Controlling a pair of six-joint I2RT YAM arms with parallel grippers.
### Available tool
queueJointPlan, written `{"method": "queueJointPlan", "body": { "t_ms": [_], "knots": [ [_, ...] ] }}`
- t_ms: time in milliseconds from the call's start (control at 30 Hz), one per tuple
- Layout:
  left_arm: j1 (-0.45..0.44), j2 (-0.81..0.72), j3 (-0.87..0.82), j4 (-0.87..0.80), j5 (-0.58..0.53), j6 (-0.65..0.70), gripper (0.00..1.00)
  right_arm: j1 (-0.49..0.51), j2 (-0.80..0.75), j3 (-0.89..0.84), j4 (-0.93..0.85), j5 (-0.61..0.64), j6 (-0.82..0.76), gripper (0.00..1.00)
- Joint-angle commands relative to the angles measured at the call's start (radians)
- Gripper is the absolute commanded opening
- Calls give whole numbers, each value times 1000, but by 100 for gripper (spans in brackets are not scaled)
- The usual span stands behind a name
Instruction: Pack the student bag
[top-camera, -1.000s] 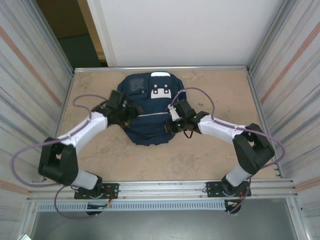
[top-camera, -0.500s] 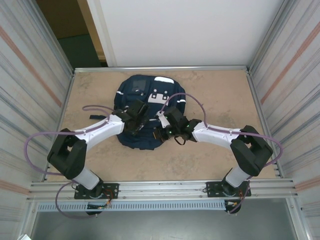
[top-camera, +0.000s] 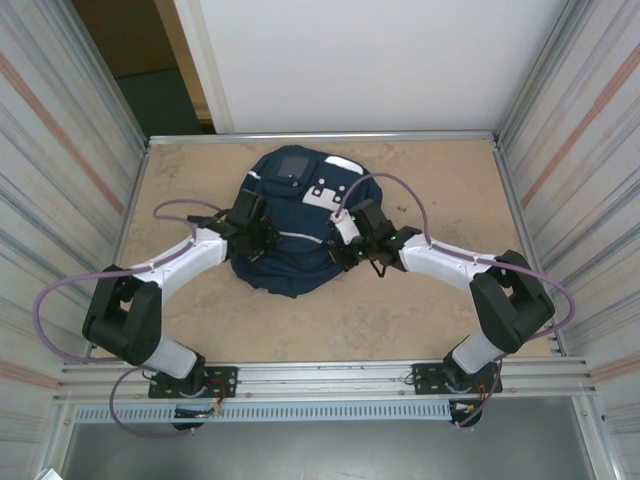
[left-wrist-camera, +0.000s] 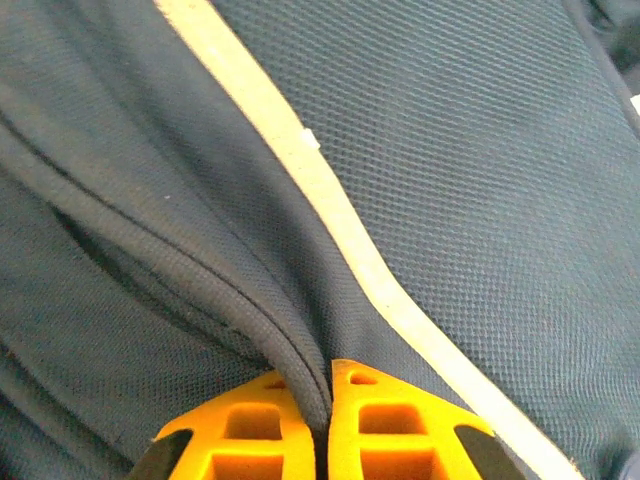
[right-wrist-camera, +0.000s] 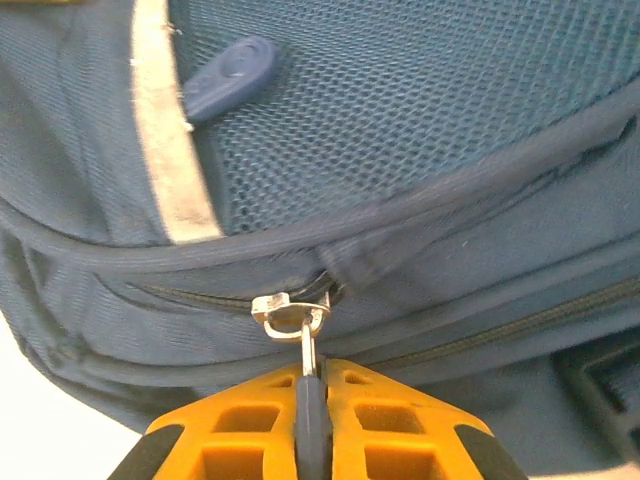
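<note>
student bag (top-camera: 290, 270): soft, floppy fabric, probably light | left fingers (left-wrist-camera: 262, 384) pinched tight on piped seam (left-wrist-camera: 230, 310) | right fingers (right-wrist-camera: 395, 410) clamped on zipper pull (right-wrist-camera: 293, 314), best handle tbh

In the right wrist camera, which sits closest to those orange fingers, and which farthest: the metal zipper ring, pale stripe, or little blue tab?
1. Metal zipper ring, just above the right gripper, centre.
2. Pale stripe, its lower end up-left.
3. Blue tab, top left, farthest.

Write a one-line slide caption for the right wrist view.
Right claw pinches the metal zip pull of the large navy-blue fabric backpack.
</note>
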Motion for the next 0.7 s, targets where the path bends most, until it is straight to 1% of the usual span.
{"method": "queueJointPlan", "body": {
  "t_ms": [0,67,100,133,233,267,333,367,400,433,467,500,533,567,600,633,667],
  "knots": [
    [101,-19,6,-119,138,350,0,-135,-21,-12,-84,90,-30,8],
    [100,6,45,-171,158,437,0,-171,6,8,-72,24,-18,10],
    [98,16,54,-177,162,470,0,-187,23,20,-78,-18,-17,13],
    [100,23,59,-183,155,480,0,-199,34,27,-78,-41,-12,14],
    [101,34,59,-166,157,499,0,-245,44,30,-71,-39,58,14],
    [101,32,56,-157,155,497,0,-264,45,30,-72,-36,81,17],
    [101,20,49,-124,190,498,0,-303,36,30,-83,-43,125,23],
    [103,10,55,-120,200,496,5,-311,26,28,-90,-57,134,26],
    [101,-4,60,-116,199,490,23,-317,8,23,-89,-72,140,30],
    [101,-26,67,-115,195,485,46,-318,-20,9,-84,-78,153,34],
    [99,-53,69,-110,179,485,52,-319,-54,-7,-73,-71,166,38],
    [91,-95,65,-105,127,485,59,-320,-99,-32,-62,-40,185,47],
    [77,-153,59,-103,45,502,71,-319,-151,-61,-50,13,204,62],
    [56,-202,51,-96,-33,529,95,-318,-204,-90,-39,65,220,84],
    [33,-259,35,-84,-118,571,98,-319,-270,-127,-28,137,237,99],
    [17,-318,11,-65,-190,611,98,-318,-341,-164,-16,204,245,99],
    [9,-363,-15,-38,-239,639,99,-317,-406,-201,-5,265,252,99]
  ]
}}
